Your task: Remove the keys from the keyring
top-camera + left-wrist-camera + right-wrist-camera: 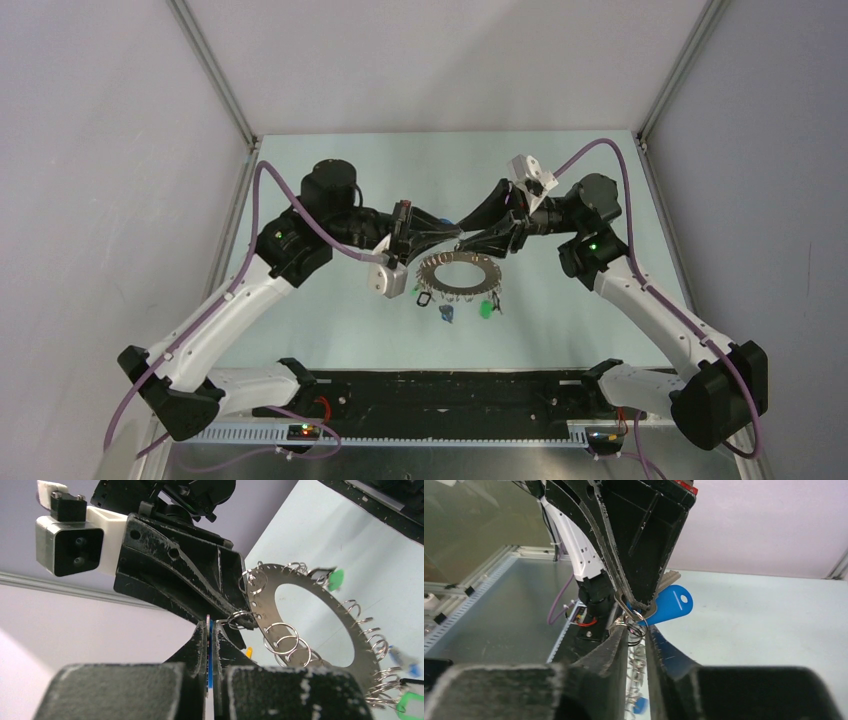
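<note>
At the keyring's (362,652) twelve o'clock edge, the right gripper (636,632) is closing to clamp it steady so the left gripper (210,630), pinching a blue key (671,604), can pull.

A pale blue-green table (330,170) is recorded, enclosed on three sides by plain matt panels of a grey-lilac colour: a left wall (100,150), a back wall (450,60) and a right wall (760,150). Aluminium posts are noted at the far-left corner (213,70) and the far-right corner (680,65). Along the near edge a black strip (450,390) is fitted, bordered by a white slotted rail (440,432). Lighting is even and diffuse.
</note>
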{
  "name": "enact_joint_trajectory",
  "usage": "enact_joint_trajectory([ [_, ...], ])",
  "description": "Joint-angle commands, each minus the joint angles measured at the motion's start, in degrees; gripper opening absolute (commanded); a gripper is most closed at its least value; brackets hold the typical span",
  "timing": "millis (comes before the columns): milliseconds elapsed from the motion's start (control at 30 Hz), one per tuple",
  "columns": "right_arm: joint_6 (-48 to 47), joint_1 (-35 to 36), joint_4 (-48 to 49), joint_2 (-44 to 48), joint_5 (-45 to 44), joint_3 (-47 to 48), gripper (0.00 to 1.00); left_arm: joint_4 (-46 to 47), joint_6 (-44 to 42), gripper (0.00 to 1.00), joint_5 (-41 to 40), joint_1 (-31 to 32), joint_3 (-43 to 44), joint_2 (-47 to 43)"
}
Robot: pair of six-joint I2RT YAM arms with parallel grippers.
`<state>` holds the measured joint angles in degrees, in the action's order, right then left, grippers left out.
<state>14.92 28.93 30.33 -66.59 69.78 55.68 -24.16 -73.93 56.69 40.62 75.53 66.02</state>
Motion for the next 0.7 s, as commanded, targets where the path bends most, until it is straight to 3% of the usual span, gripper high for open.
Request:
enact_joint_trajectory([
  [0,-1.11,0.63,-2.12,0.76,0.92,1.00,0.15,3.51,-0.65,0.00,-0.18,-0.87,3.55,-0.40],
  [100,-2.31,0.25,-5.24,1.57,0.17,0.98,0.00,3.51,-0.83,0.00,-0.57,-1.23,3.70,-1.10],
  [667,15.51,-1.15,-5.56,1.91,-14.37,-1.19,0.00,3.57,-2.98,0.00,-4.28,-1.51,-1.13,-4.08],
])
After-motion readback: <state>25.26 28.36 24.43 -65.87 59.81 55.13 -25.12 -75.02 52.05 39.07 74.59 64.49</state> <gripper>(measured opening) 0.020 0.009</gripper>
